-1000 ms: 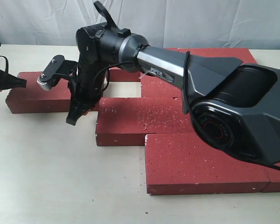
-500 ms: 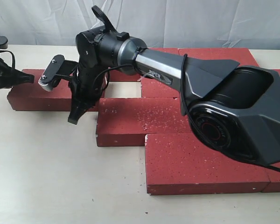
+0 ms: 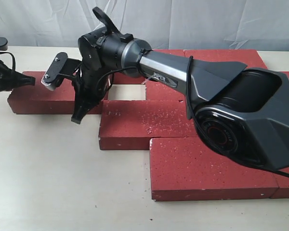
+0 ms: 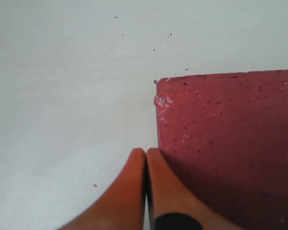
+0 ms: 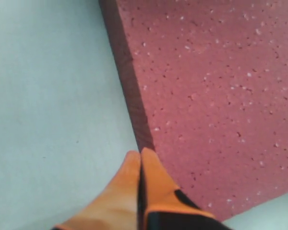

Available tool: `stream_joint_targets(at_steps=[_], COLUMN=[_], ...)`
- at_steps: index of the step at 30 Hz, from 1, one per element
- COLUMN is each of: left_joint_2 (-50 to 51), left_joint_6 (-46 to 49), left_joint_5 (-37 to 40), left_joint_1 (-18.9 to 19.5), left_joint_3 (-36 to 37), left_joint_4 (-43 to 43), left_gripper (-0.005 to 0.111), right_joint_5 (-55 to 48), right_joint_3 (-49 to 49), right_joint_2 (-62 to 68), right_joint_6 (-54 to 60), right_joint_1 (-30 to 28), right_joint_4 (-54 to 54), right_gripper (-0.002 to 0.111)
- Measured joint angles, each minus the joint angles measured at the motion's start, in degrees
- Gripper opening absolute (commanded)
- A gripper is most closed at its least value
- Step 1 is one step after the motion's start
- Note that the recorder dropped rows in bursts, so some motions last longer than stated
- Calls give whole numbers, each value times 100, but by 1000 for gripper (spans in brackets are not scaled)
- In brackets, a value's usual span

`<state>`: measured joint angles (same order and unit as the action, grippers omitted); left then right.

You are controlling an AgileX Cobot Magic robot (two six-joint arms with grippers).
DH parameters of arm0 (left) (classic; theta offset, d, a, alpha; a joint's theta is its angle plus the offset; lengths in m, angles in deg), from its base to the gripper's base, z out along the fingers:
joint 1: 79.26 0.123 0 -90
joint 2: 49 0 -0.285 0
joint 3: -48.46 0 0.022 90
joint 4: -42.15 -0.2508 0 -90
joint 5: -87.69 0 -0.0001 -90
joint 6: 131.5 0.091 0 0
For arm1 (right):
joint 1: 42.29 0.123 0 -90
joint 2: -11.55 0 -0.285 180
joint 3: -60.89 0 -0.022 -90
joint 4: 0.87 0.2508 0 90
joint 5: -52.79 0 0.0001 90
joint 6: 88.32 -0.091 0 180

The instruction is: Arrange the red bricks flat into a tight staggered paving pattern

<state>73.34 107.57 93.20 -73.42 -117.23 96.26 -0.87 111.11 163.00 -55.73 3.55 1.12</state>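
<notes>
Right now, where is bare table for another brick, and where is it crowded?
Widest: the bare table in front of the left brick, left of the middle brick and front brick. A small gap sits walled in behind the middle brick. Crowded: both ends of the left brick, at the left gripper and right gripper.

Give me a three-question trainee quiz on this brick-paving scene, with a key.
1. True or false: the left gripper is shut.
2. The shut right gripper points at: A) the side edge of a red brick; B) a bowl; C) the curtain.
3. Fill in: the red bricks enclose one bare gap showing the ____.
Key: 1 true; 2 A; 3 table.
</notes>
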Motion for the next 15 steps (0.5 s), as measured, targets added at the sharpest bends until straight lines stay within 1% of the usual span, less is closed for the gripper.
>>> stream_joint_targets(at_steps=[11, 15], left_joint_2=[0, 0], left_joint_6=[0, 0], left_joint_5=[11, 145], left_joint_1=[11, 0], left_joint_3=[1, 1], left_joint_4=[0, 0], left_gripper=[0, 0], right_joint_5=[187, 455], right_joint_3=[0, 0], right_joint_2=[0, 0], right_joint_6=[-189, -241], right_joint_1=[0, 0], right_joint_4=[-116, -129], right_gripper=[-1, -1])
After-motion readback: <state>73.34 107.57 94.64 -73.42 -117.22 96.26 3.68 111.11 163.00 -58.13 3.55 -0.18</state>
